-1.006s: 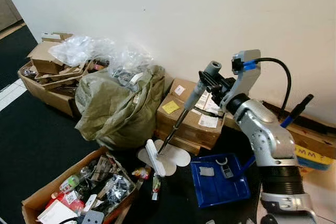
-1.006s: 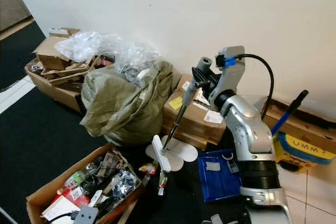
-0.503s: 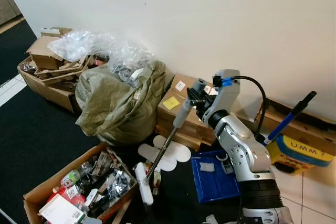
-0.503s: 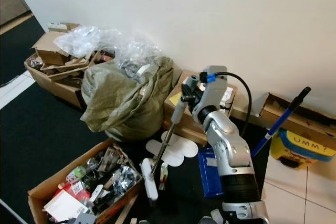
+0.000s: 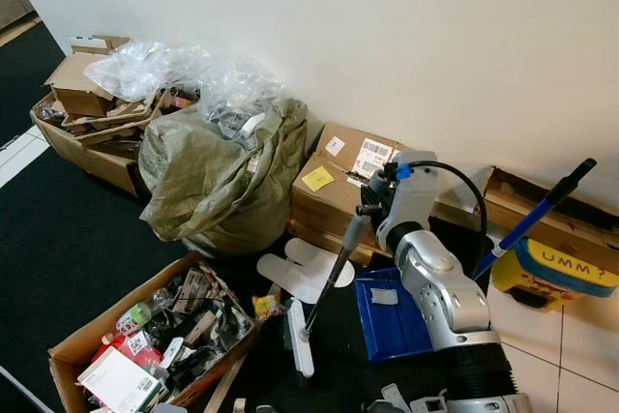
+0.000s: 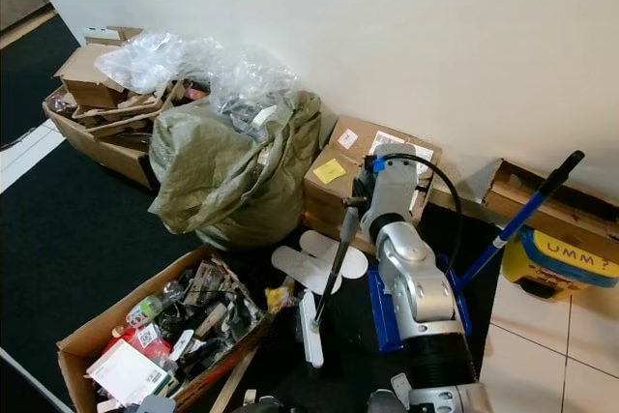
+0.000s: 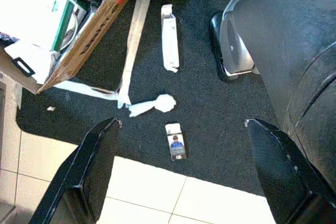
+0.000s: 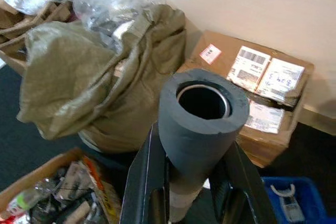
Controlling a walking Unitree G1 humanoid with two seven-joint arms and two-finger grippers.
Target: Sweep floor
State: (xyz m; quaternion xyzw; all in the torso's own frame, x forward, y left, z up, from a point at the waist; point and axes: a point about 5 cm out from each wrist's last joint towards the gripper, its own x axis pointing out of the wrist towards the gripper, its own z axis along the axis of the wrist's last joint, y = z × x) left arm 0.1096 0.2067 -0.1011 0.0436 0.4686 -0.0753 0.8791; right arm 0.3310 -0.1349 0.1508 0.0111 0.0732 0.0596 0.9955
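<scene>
My right gripper point(image 5: 370, 208) is shut on the grey foam grip of a broom point(image 8: 202, 111), held in front of my chest. The thin handle point(image 5: 329, 282) slants down and to the left to the white broom head point(image 5: 301, 338), which rests on the black carpet. A blue dustpan point(image 5: 387, 314) with small items in it lies just right of the head, partly hidden by my arm. My left gripper point(image 7: 182, 125) hangs open above the carpet edge, over a crumpled white paper point(image 7: 161, 103) and a small card point(image 7: 176, 141).
A green sack point(image 5: 222, 181) and taped cardboard boxes point(image 5: 334, 186) stand against the wall. An open box of clutter point(image 5: 145, 345) sits at the near left. White flat pieces point(image 5: 305, 268) lie by the broom. A blue-handled stick point(image 5: 537, 220) and a yellow container point(image 5: 566, 273) stand on the right.
My right arm has come down and nearer my body with the broom. The broom head swung out toward the clutter box, then back toward the dustpan. The camera has shifted as well.
</scene>
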